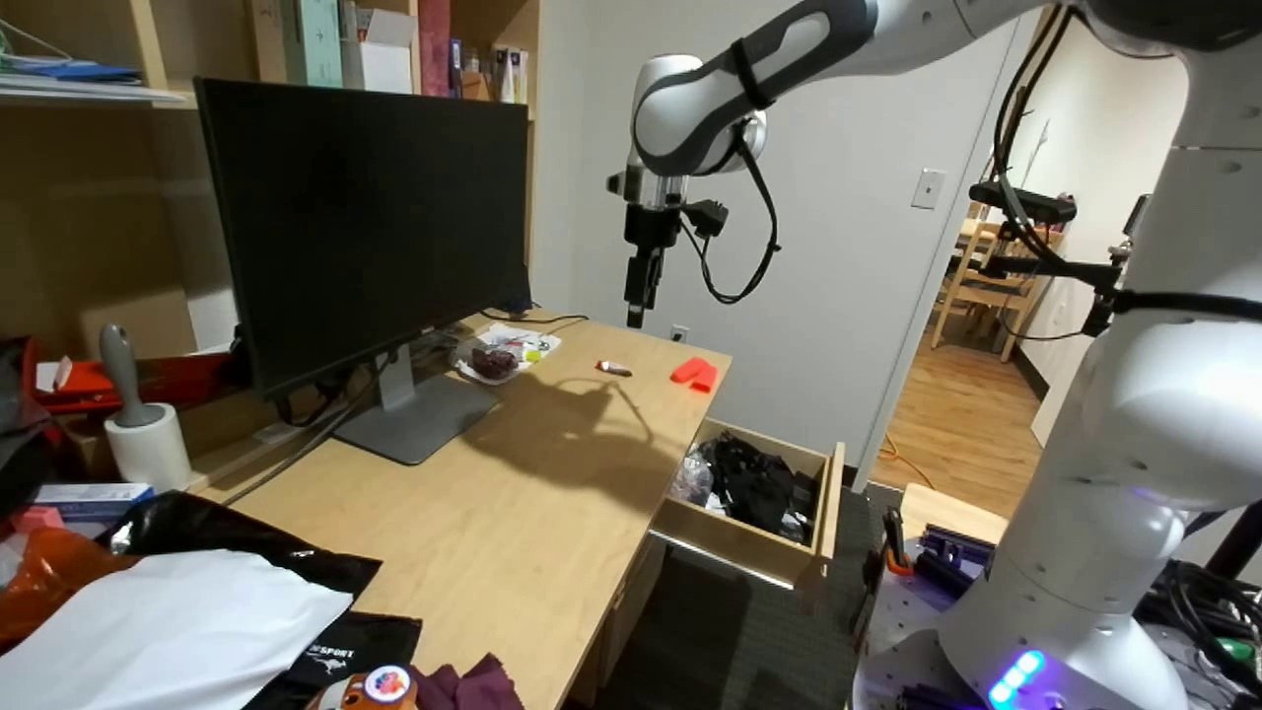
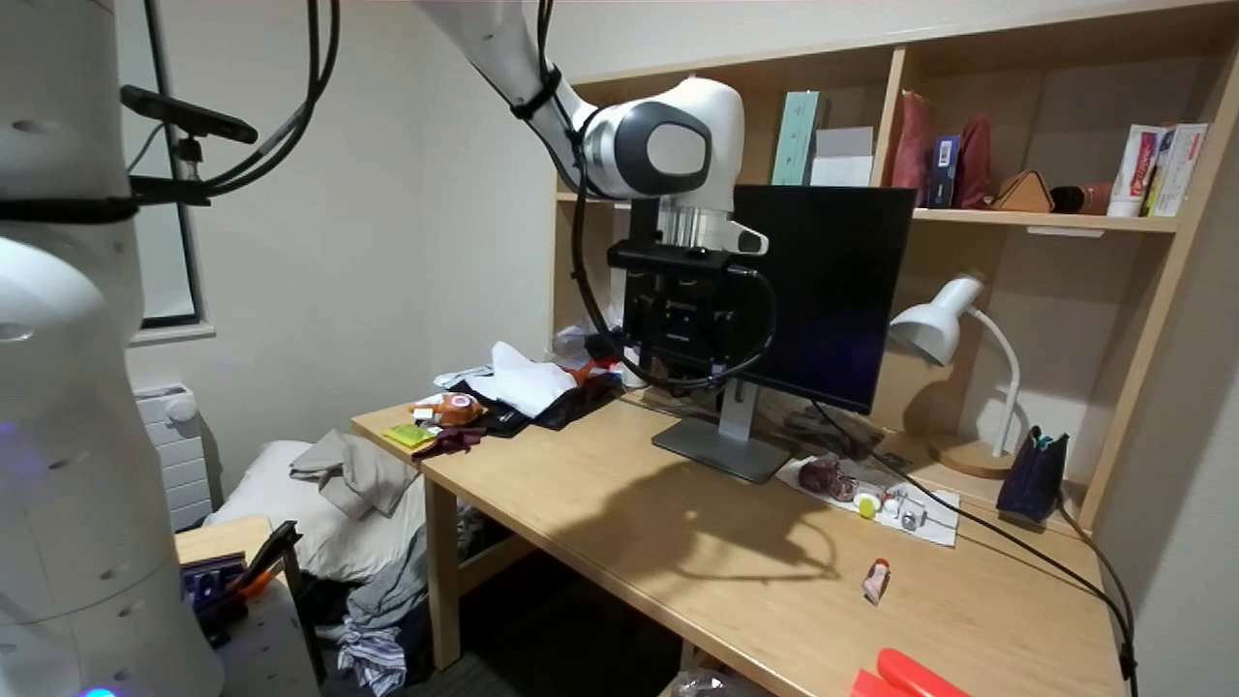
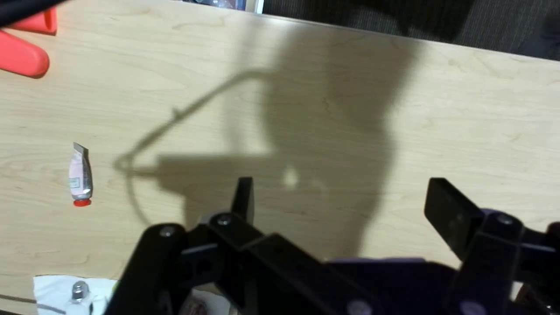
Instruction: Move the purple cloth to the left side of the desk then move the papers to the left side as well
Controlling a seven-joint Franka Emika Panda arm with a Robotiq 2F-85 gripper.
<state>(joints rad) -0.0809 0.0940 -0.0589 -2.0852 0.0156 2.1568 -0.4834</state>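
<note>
The pincer [image 3: 339, 197] is released, its fingers [image 3: 450, 218] spread wide, wood grain showing between them in the wrist view; it hangs above the wooden surface [image 1: 513, 552], apart from it; in an exterior view the purple cloth [image 2: 450, 442] lies crumpled at one end of the surface, just beside a yellow-green packet [image 2: 409, 435]; near it a white sheet [image 2: 530, 381], paper or plastic, I cannot tell which, lies over black bags [image 2: 592, 399]; well apart from the cloth, a small red-capped tube [image 3: 80, 177] lies near two red pieces [image 1: 696, 373]; a monitor [image 2: 823, 290] and a white desk lamp [image 2: 934, 324] stand towards the back; below the surface, an open drawer [image 1: 739, 548] holds dark bundled items [image 1: 754, 483]; behind, a shelf [image 2: 958, 215] carries an upright Colgate tube [image 2: 1133, 172]; a wooden chair [image 1: 986, 273] stands past the white wall [image 1: 828, 276].
</note>
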